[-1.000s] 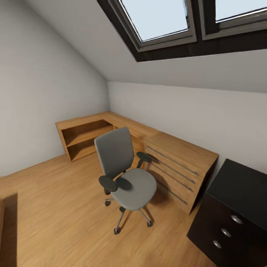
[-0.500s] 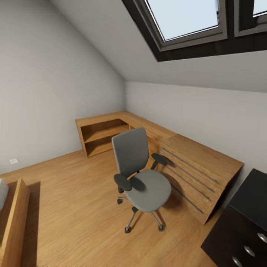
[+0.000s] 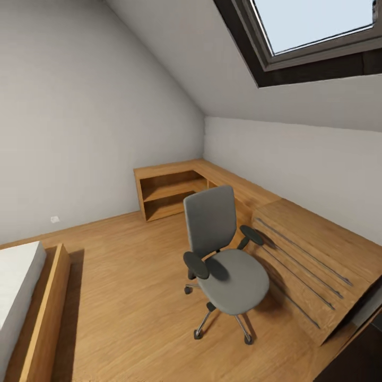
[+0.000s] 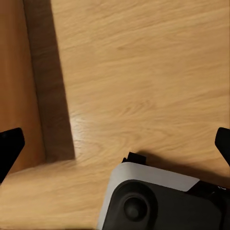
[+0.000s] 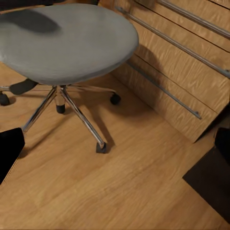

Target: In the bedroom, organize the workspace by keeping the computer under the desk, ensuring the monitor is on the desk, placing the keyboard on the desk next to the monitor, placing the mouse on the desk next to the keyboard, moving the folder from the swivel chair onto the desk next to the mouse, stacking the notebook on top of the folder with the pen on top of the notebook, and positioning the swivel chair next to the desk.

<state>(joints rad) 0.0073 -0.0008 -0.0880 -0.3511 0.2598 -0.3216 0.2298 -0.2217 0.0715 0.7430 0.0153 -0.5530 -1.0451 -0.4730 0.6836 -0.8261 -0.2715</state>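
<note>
Swivel chair [image 3: 223, 254]: grey back and seat, black armrests, chrome star base on casters; being shown on the wooden floor [image 3: 127, 297] in the head view, just beside the light wooden drawer cabinet [image 3: 307, 260] and in front of the low wooden corner shelving [image 3: 170, 191]. Its seat is being shown bare, with no blue folder lying on it. In the right wrist view the seat [image 5: 62, 40] and the chrome base [image 5: 67, 105] are being seen close ahead, with the slatted drawer fronts [image 5: 182, 62] just beyond them.

Step in hand, as judged: the room is being surveyed and the chair approached; none of the placing steps is being carried out at this moment. Desk, monitor, keyboard and computer cannot be made out with certainty; a dark corner is being glimpsed at the lower right edge of the head view.

Next move, as judged: the base is to be turned or driven until the desk and the loose items are being framed, then the chair is to be pushed toward the desk.

Right gripper [image 5: 115, 143]: fingertips spread wide apart, nothing being held, chair base near and ahead of it.

Left gripper [image 4: 115, 143]: fingertips likewise spread wide, nothing being held, being pointed down at the floor beside a wooden bed frame [image 4: 19, 81], well apart from the chair
</note>
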